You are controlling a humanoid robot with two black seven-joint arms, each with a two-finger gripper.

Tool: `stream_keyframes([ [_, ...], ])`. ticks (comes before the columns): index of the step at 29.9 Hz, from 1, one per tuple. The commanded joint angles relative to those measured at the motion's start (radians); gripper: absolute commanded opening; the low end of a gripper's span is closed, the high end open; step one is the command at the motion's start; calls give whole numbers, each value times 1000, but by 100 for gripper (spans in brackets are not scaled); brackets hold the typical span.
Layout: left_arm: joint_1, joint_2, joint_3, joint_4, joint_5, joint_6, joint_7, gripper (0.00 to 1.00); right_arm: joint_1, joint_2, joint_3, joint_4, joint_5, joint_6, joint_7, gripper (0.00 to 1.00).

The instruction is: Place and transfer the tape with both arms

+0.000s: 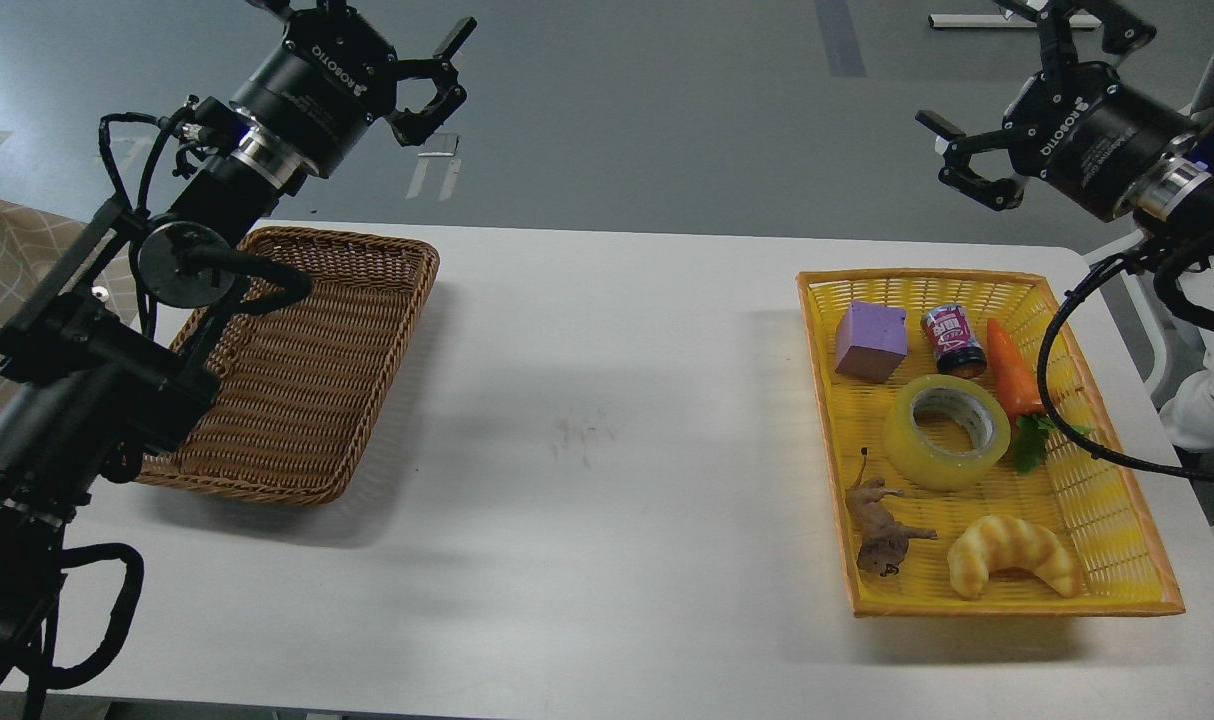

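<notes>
The tape (947,432), a translucent yellow roll with a grey-white core, lies flat in the middle of the yellow tray (1127,520) on the right of the table. My right gripper (977,150) hovers high above the tray's far edge, open and empty, its fingers pointing left. Over the far end of the brown wicker basket (307,400) on the left, my left gripper (437,75) is raised, open, holding nothing. Both grippers are well clear of the tape.
Sharing the yellow tray are a purple block (871,340), a small can (953,340), a toy carrot (1015,370), a toy animal (882,528) and a croissant toy (1012,555). A white table (607,420) spans between basket and tray. A black cable (1057,400) loops over the tray's right side.
</notes>
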Motion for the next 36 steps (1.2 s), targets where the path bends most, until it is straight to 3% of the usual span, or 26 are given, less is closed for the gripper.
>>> stream_keyframes([
  [1,0,0,1,0,1,0,-7,98,2,0,0,0,0,0,0,100],
  [19,-8,6,9,-3,3,0,2,98,3,20,19,8,7,0,4,100],
  [36,-6,-2,-11,1,1,0,-18,98,-7,85,135,6,7,0,7,100],
])
